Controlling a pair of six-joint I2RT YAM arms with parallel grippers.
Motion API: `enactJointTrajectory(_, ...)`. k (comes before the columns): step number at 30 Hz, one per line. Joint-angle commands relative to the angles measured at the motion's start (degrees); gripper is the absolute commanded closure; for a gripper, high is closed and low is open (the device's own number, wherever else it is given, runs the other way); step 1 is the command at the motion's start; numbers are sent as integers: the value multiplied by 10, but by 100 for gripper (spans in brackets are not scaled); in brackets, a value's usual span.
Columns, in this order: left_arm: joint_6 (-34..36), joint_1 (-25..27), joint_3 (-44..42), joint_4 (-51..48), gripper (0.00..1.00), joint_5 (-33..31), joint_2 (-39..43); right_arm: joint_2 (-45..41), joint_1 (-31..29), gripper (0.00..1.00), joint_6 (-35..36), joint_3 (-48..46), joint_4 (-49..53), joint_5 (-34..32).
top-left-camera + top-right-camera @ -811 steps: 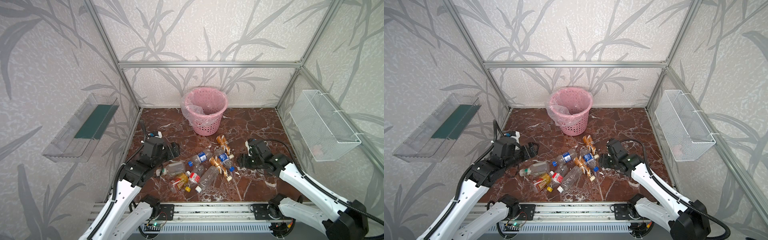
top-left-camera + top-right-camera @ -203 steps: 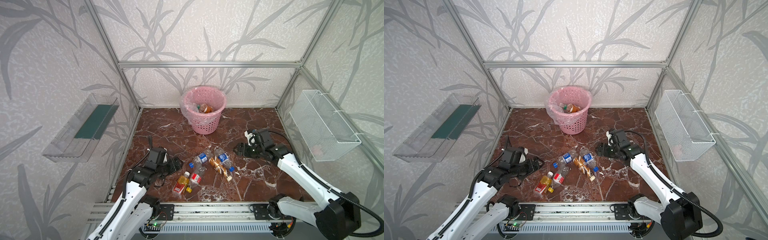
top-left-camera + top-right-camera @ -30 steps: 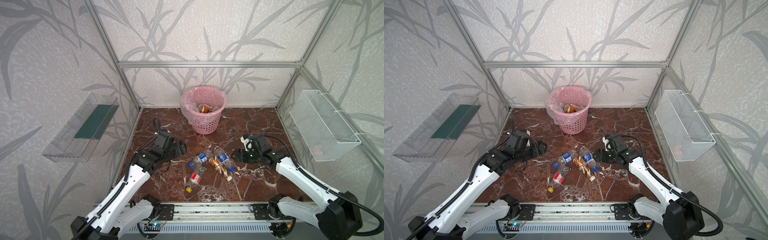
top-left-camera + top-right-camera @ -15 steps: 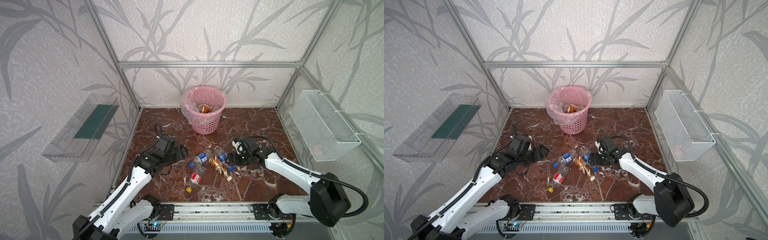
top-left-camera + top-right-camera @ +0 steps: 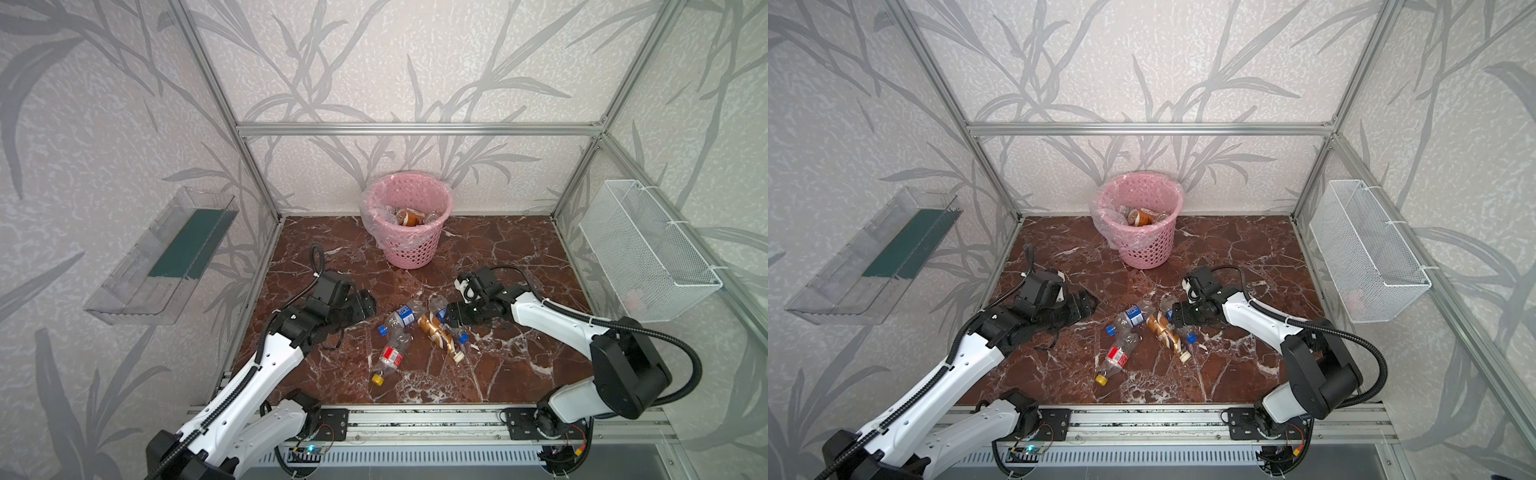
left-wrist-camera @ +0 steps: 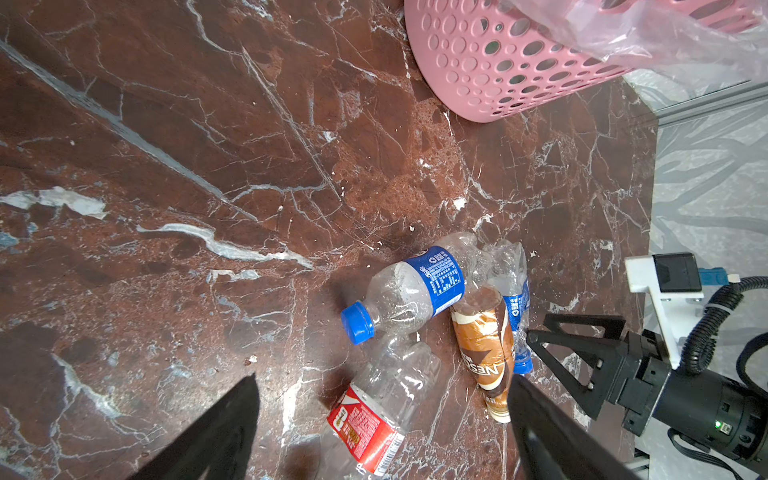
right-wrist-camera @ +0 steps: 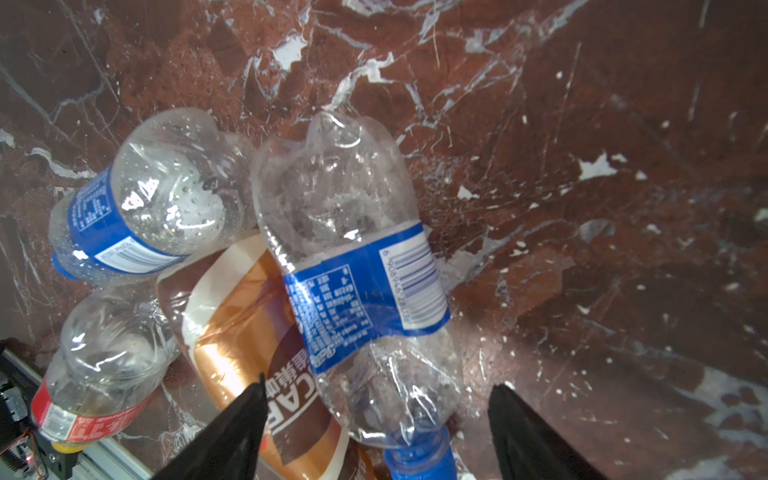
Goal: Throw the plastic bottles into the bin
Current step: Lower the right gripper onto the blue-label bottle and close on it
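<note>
Fingers point(image 7: 239, 432) of the right gripper point(image 7: 379, 382) stand spread and empty, straddling the cap end of the crushed blue-label bottle point(image 7: 345, 232) without pinching it. In a top view this bottle point(image 5: 436, 305) lies on the marble floor point(image 5: 498, 249) at about 6 o'clock from the pink bin point(image 5: 409, 249), which already holds several bottles.

The brown coffee bottle point(image 7: 232, 316) touches it at its 8 o'clock side, so the near finger may land on that wrap and trap both, or wedge between them. Thin, slick, dented plastic could squirt out as the jaws close. A grip that near the cap would let the body swing and clip the bin's rim or its loose liner point(image 6: 648, 37).

Spread just as wide and empty, the left gripper point(image 6: 382, 377) hovers at 9 o'clock of the same pile above the red-label bottle point(image 6: 365, 428). If both arms reach in at once, they could collide.
</note>
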State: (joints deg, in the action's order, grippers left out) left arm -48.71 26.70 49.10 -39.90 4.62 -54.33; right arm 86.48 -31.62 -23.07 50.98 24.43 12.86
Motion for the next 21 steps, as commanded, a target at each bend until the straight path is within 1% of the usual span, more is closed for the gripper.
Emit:
enactJointTrajectory(1, -7, -2, -9, 6, 7, 2, 11, 19, -2, 16, 13, 23, -3, -17)
enactJointTrajectory(9, -7, -2, -13, 4, 7, 1, 16, 70, -4, 20, 20, 51, -3, -18)
enactJointTrajectory(16, -7, -2, -12, 2, 7, 0, 18, 97, -3, 25, 15, 58, -4, -22)
enactJointTrajectory(19, -7, -2, -12, 3, 7, 0, 17, 99, -4, 29, 13, 56, -4, -24)
enactJointTrajectory(21, -6, -2, -11, 3, 7, 0, 16, 99, -3, 33, 11, 52, -7, -27)
